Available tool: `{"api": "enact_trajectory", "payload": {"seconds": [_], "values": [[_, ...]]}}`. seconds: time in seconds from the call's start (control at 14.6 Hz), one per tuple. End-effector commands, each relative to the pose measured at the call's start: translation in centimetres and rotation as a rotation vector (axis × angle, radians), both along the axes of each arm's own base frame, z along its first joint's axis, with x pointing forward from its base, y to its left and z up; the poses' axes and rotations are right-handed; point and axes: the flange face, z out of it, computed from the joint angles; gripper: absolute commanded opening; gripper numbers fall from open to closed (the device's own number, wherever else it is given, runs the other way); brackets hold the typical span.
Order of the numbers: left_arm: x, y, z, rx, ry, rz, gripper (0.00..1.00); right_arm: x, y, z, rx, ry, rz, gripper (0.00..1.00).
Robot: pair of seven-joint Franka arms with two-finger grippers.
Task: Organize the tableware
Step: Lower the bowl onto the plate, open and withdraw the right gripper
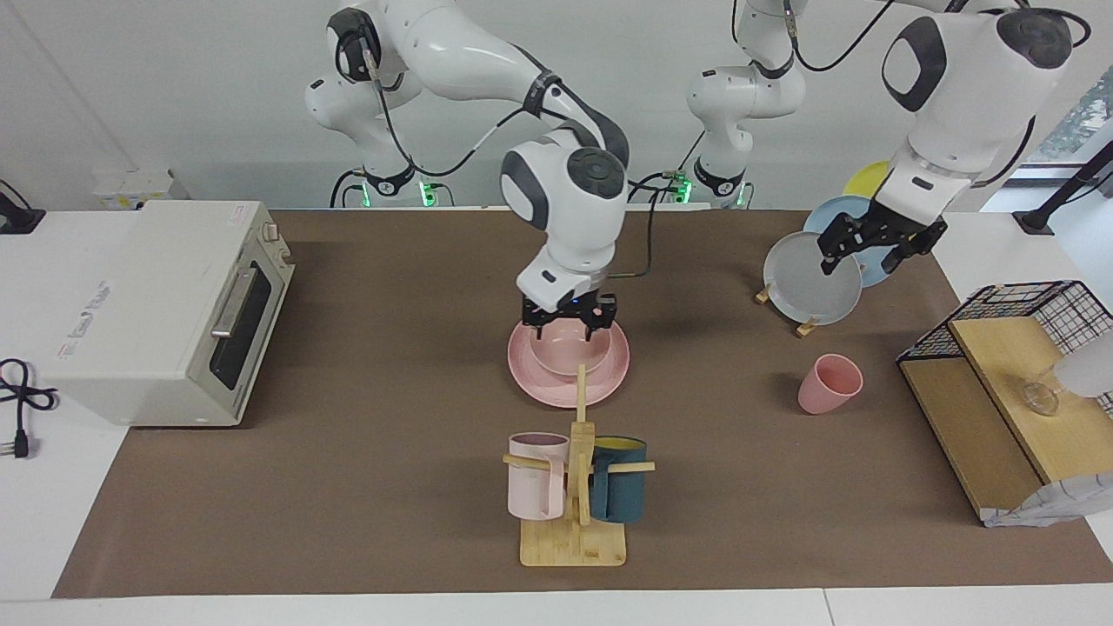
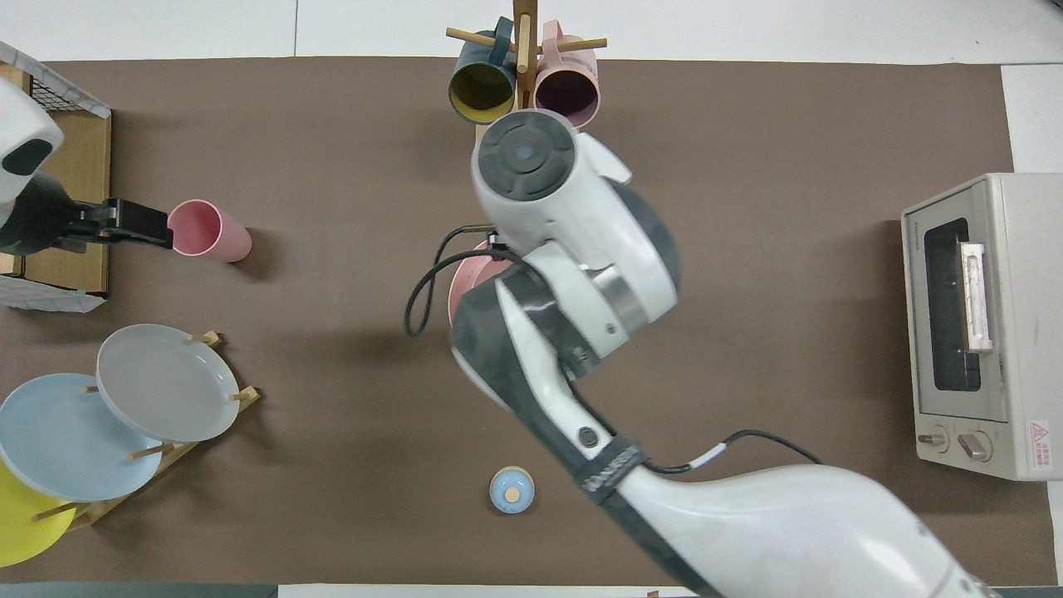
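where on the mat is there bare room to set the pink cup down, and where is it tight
Bare mat lies between the toaster oven and the pink plate with the bowl on it, and between the mug stand and the wire shelf. It is crowded by the plate rack and the pink cup, under the left hand.

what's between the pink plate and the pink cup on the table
Nothing: in the facing view only bare brown mat lies between the pink plate and the pink cup.
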Motion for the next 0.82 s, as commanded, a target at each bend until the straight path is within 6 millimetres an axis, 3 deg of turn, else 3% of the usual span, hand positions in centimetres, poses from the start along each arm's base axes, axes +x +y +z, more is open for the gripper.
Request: {"api": "enact_trajectory", "payload": {"seconds": [0.0, 0.07, 0.14, 0.2, 0.34, 0.61, 0.75], "values": [[4.2, -0.1, -6.7, -0.016, -0.005, 0.029, 1.0, -3.1, -13.6, 4.1, 0.031, 0.061, 0.026, 1.0], [5.2, -0.1, -8.7, -0.018, -0.011, 0.033, 1.0, -4.0, -17.9, 5.8, 0.037, 0.095, 0.052, 1.0], [5.9, 0.3, -9.8, -0.019, -0.021, 0.043, 1.0, -4.5, -20.9, 7.5, 0.046, 0.114, 0.079, 1.0], [6.2, 0.6, -10.4, -0.02, -0.027, 0.053, 1.0, -5.3, -22.6, 9.6, 0.053, 0.107, 0.104, 1.0], [6.8, 0.6, -12.0, -0.02, -0.038, 0.081, 1.0, -7.1, -24.6, 12.4, 0.054, 0.113, 0.086, 1.0], [5.7, -0.2, -15.1, -0.016, 0.007, 0.134, 1.0, -6.6, -28.7, 12.5, 0.061, 0.12, 0.009, 1.0], [5.7, -0.3, -15.3, -0.017, 0.003, 0.158, 1.0, -5.9, -28.8, 12.7, 0.05, 0.079, 0.053, 1.0]]}}
